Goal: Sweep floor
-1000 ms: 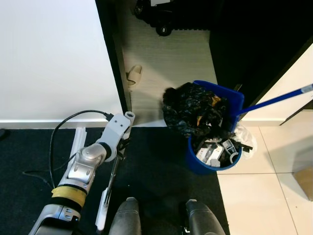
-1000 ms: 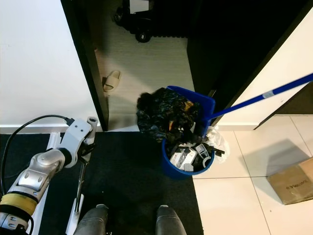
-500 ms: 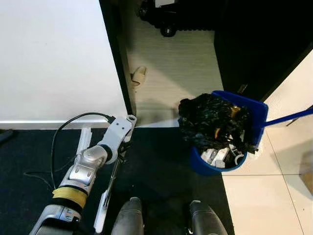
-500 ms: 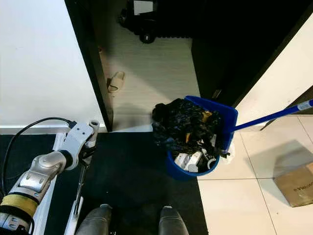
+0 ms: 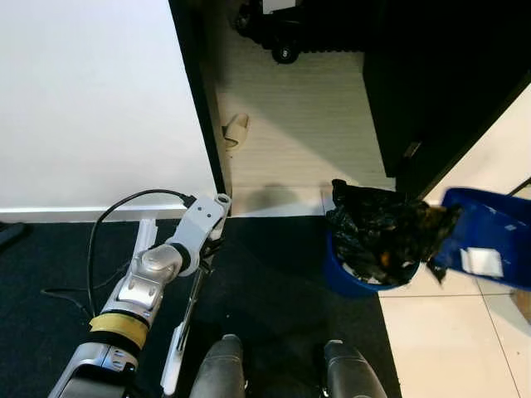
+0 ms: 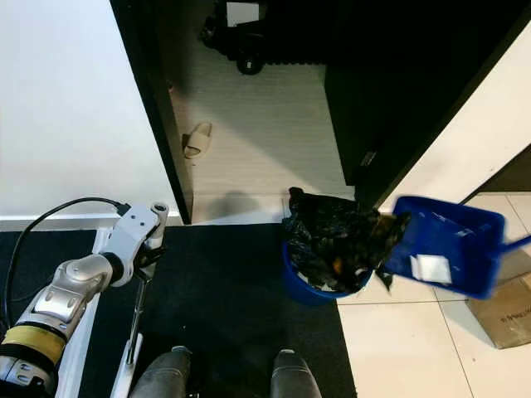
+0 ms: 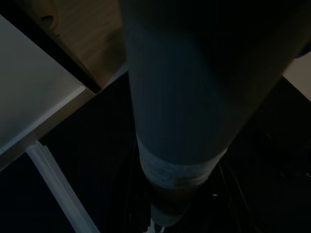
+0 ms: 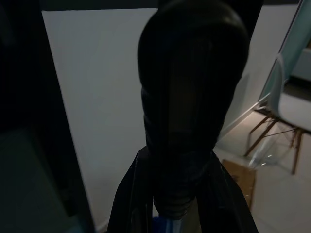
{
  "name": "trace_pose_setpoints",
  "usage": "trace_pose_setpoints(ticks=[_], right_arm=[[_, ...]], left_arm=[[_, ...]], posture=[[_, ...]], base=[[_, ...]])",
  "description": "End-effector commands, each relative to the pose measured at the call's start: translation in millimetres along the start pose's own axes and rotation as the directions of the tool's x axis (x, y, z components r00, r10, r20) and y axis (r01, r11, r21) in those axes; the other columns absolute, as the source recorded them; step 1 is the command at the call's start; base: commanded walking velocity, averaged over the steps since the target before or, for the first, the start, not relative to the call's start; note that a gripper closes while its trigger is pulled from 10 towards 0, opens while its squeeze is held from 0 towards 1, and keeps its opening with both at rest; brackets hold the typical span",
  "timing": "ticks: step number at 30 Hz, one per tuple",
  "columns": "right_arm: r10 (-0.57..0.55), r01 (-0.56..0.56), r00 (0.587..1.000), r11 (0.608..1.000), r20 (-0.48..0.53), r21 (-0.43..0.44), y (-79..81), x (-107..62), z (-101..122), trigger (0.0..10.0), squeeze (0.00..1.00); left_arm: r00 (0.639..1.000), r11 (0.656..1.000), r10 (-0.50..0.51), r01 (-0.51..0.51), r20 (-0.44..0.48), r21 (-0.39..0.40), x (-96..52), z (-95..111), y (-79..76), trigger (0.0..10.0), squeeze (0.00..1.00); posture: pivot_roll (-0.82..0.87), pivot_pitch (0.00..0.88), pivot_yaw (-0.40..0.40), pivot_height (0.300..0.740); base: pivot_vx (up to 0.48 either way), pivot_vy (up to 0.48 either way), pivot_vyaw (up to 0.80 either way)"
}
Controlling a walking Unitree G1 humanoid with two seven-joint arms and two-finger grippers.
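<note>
Both head eyes look steeply down, sharing the blue bin [image 6: 319, 286].

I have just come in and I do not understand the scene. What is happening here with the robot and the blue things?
The robot stands on a dark mat in front of a blue bin with a black rubbish bag on top. A blue dustpan hangs tilted beside the bin, to its right, with a white scrap on it. The left gripper holds a thin stick that points down to the mat. A slipper lies on the light floor beyond the doorway.
</note>
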State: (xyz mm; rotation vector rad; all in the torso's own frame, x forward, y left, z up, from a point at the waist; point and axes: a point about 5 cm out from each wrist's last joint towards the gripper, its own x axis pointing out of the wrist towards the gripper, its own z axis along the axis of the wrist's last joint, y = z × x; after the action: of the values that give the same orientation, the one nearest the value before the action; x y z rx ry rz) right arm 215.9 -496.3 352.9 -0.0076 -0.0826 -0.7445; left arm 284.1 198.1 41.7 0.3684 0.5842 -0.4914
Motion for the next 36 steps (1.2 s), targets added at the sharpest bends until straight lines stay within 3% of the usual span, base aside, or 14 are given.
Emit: trace_pose_setpoints(ticks=[1,3,4,5,11,14,26,29,36], right_arm=[[0.030,-0.030,0.997,1.000,0.072,0.000,6.7,0.7,11,10.0,0.00],[0.080,-0.079,0.996,0.997,0.051,-0.009,24.9,6.7,-3,10.0,0.00],[0.080,-0.079,0.996,0.997,0.051,-0.009,24.9,6.7,-3,10.0,0.00],[0.117,-0.118,0.992,0.993,0.039,0.016,42.0,11.2,-16,10.0,0.00],[0.122,-0.125,0.991,0.990,0.050,0.062,52.0,13.6,-21,10.0,0.00],[0.075,-0.085,0.993,0.990,0.095,0.111,47.2,13.2,-12,10.0,0.00],[-0.091,0.050,0.962,0.985,0.256,0.163,24.0,5.6,26,10.0,0.00],[-0.189,0.137,0.930,0.974,0.316,0.179,6.0,-2.1,44,10.0,0.00],[-0.254,0.201,0.895,0.964,0.368,0.177,-7.1,-9.6,60,10.0,0.00]], left_arm=[[1.000,1.000,0.012,-0.012,-0.002,0.013,2.5,1,-0.9,10.0,0.00],[1.000,1.000,0.025,-0.025,0.001,0.014,5.2,3,-1.3,10.0,0.00],[1.000,1.000,0.025,-0.025,0.001,0.014,5.2,3,-1.3,10.0,0.00],[0.999,0.999,0.039,-0.039,0.005,0.012,6.3,4,-1.1,10.0,0.00],[0.999,0.999,0.051,-0.051,0.010,0.006,6.0,5,0.1,10.0,0.00],[0.998,0.998,0.054,-0.054,0.016,-0.014,2.8,4,1.2,10.0,0.00],[0.999,1.000,0.015,-0.014,0.029,-0.012,3.6,6,-4.4,10.0,0.00],[0.999,1.000,0.015,-0.015,0.036,-0.012,4.5,8,-4.1,10.0,0.00],[0.999,1.000,0.006,-0.005,0.035,-0.007,4.1,8,-5.0,10.0,0.00]], posture=[[-0.01,0.070,-0.013,0.740],[-0.01,0.072,-0.012,0.740],[-0.01,0.072,-0.012,0.740],[0.00,0.072,-0.013,0.740],[0.01,0.071,-0.020,0.740],[0.02,0.069,-0.025,0.740],[0.02,0.060,-0.027,0.740],[0.02,0.051,-0.025,0.740],[0.02,0.049,-0.021,0.740]], base=[[0.000,0.000,0.00],[0.000,0.000,0.00],[0.000,0.000,0.00],[0.000,0.000,0.00],[0.000,0.000,0.00],[0.000,0.000,0.00],[0.000,0.000,0.00],[0.000,0.000,0.00],[0.000,0.000,0.00]])
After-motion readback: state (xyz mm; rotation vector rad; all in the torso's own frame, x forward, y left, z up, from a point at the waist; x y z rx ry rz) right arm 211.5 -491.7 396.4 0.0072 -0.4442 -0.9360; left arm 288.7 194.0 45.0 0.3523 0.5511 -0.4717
